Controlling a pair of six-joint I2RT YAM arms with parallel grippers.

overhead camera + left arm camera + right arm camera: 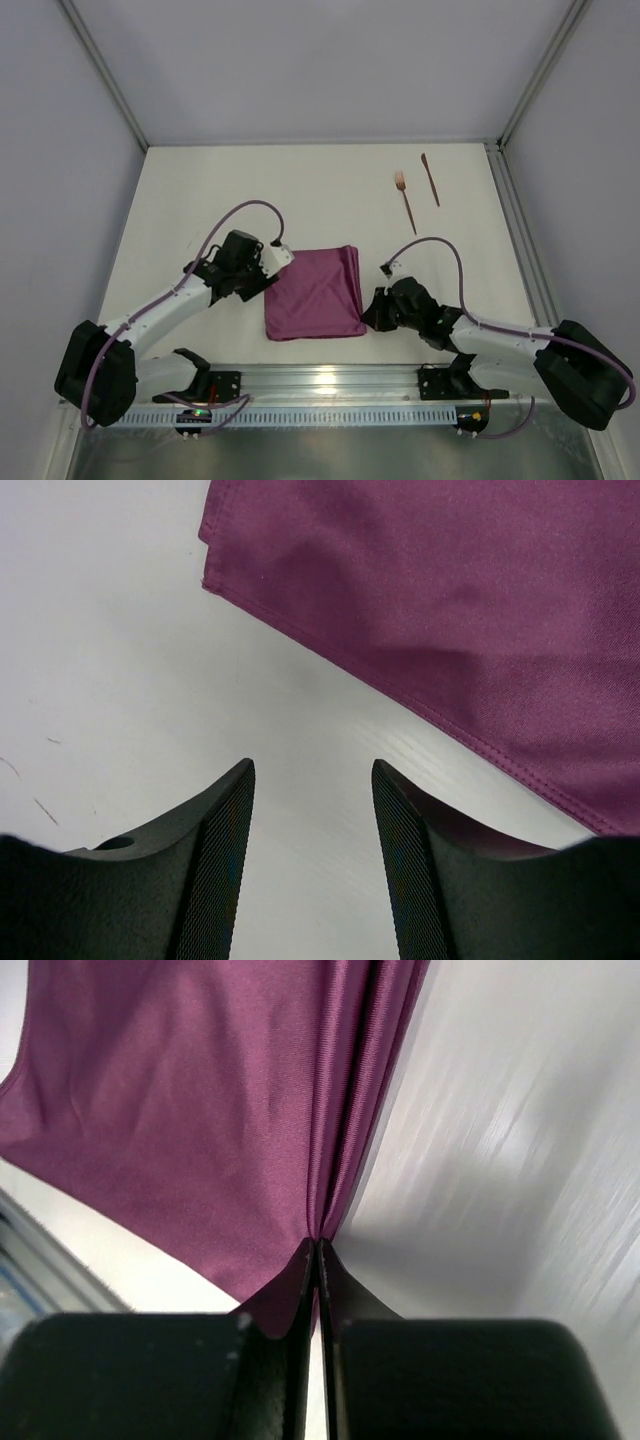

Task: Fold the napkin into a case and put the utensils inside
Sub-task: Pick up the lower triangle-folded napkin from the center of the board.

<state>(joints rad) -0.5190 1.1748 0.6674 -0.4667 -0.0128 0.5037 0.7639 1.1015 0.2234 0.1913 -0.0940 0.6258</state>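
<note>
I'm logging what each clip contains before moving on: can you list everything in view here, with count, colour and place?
napkin: one, magenta-purple, lying in layers at the near middle of the table, between the two grippers
fork: one, copper, far right part of the table, apart from the napkin
knife: one, copper, just right of the fork, not touching it
table: one, white, under everything
rail: one, silvery metal, along the near edge at the arm bases
left gripper: one, dark fingers, open over bare table beside the napkin's left edge
right gripper: one, dark fingers, shut on the napkin's right edge
</note>
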